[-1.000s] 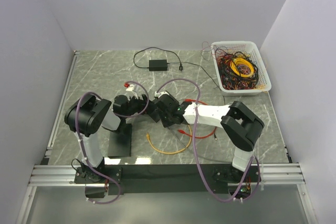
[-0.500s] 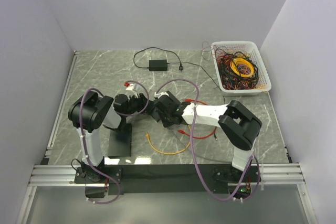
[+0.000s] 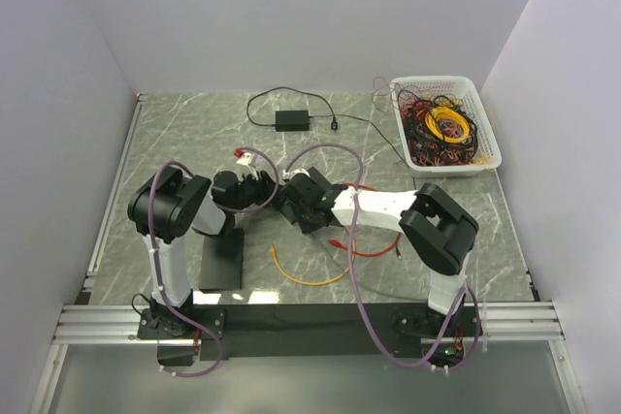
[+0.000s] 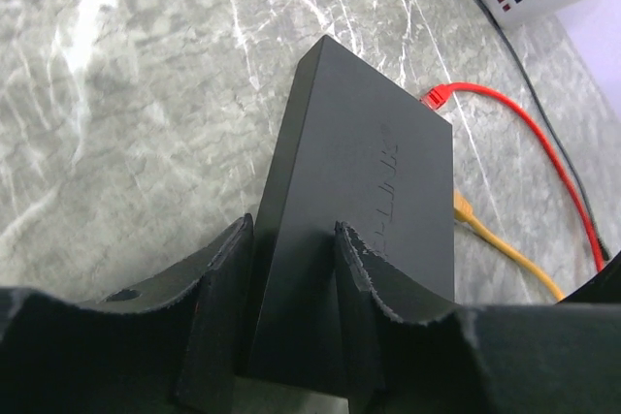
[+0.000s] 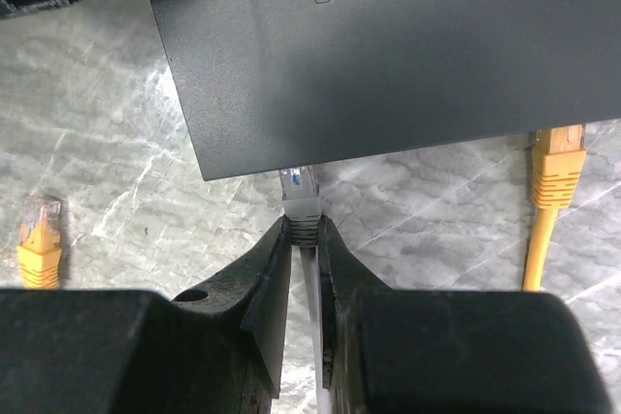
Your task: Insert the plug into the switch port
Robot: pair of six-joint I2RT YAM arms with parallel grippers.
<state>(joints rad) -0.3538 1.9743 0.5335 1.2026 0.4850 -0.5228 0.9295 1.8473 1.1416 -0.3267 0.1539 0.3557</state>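
The black switch (image 4: 369,143) lies flat on the marble table, and my left gripper (image 4: 293,230) is shut on its near end, one finger on each side. In the right wrist view the switch (image 5: 388,46) fills the top of the frame. My right gripper (image 5: 303,225) is shut on a grey plug (image 5: 300,203), whose clear tip sits at the switch's front edge near its left corner. Whether the tip is inside a port is hidden. From above, the two grippers (image 3: 267,191) (image 3: 294,203) meet at mid-table, hiding the switch.
Yellow plugs (image 5: 556,170) (image 5: 41,239) lie either side of the grey one. A red cable (image 3: 374,249) and a yellow cable (image 3: 306,278) lie near the right arm. A white basket (image 3: 490,133) of cables stands back right, a black adapter (image 3: 291,120) at the back, and a black plate (image 3: 223,259) beside the left arm.
The left gripper's fingers have closed onto the switch. Both arms have shifted slightly toward each other. The right gripper still holds the plug.
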